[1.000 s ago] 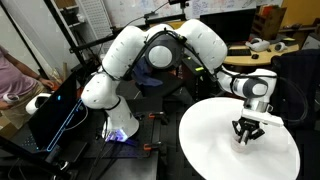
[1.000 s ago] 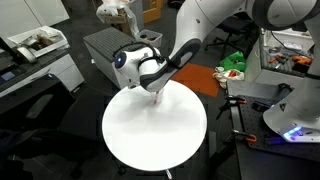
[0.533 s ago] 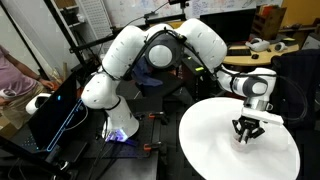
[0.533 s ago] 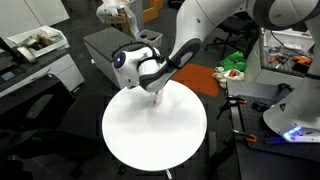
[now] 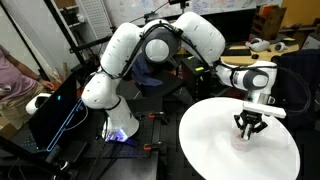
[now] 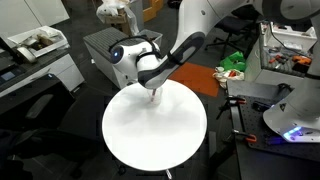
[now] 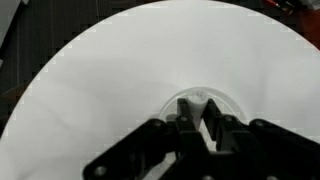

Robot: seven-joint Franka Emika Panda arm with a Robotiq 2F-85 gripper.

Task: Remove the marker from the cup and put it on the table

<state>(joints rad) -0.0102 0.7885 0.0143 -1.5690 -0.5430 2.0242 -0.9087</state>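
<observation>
**Tool poised over the cup**

The tool [image 7: 199, 128] hovers above the white worktop [image 7: 90, 90] with its jaws nearly together. They pinch the marker. The clear cup [image 7: 200, 101] stands directly beneath its tips.

Cup [image 7: 203, 102] on table [image 7: 90, 90], away from its edge, tool [image 7: 200, 130] directly above.

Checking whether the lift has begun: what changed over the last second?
The gripper rose a little, straight up over the cup. It holds the marker. The table stayed as it was.
</observation>
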